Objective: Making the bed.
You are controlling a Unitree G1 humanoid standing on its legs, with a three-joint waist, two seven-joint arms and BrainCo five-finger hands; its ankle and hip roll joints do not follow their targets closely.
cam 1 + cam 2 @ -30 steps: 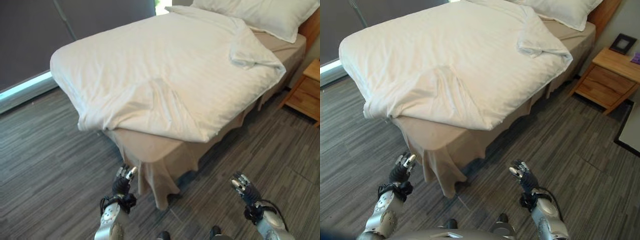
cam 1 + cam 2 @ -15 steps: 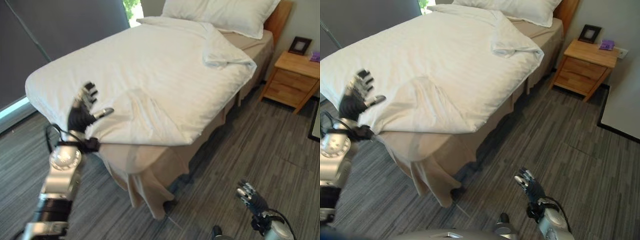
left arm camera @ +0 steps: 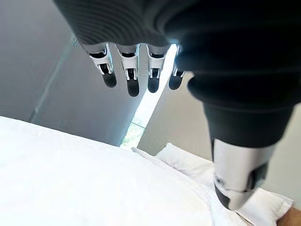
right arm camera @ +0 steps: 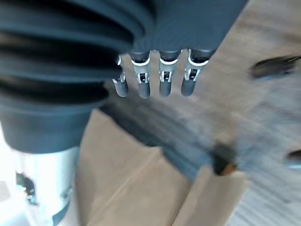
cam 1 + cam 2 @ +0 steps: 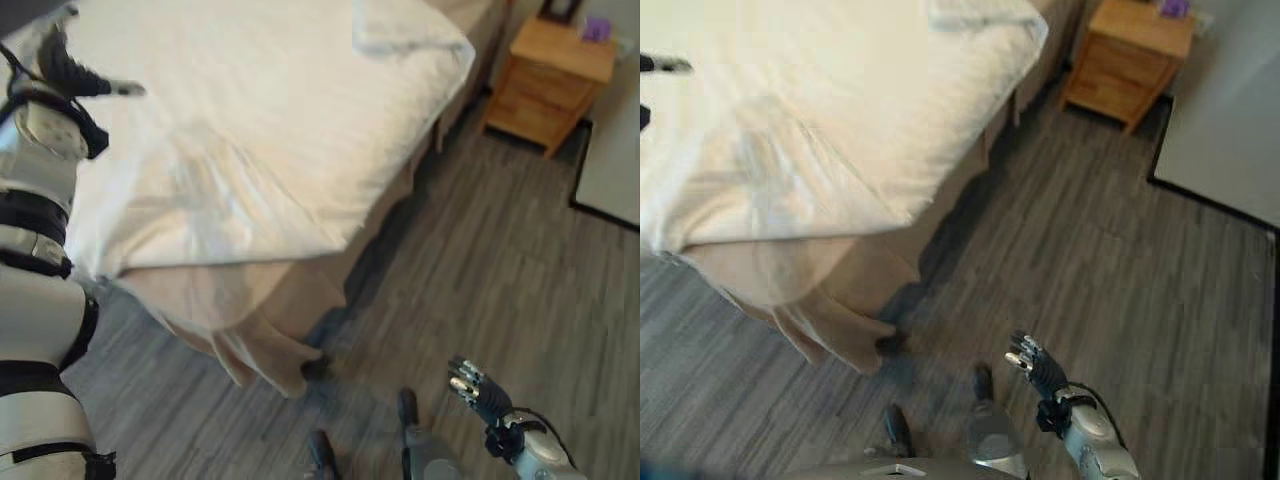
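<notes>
Soft, even daylight fills the room. In the left wrist view it enters through a narrow window gap [image 3: 149,101] beside a dark grey blind [image 3: 42,61], and the gap glares white. The white striped duvet [image 5: 270,110] is washed out almost to plain white. A dark shadow lies on the grey wood-plank floor [image 5: 500,250] along the bed's side and under the beige bed skirt [image 5: 250,320].

White duvet [image 5: 270,130], tan bed skirt [image 5: 250,320], grey-streaked floor [image 5: 500,260], honey-brown wooden nightstand [image 5: 545,85]
</notes>
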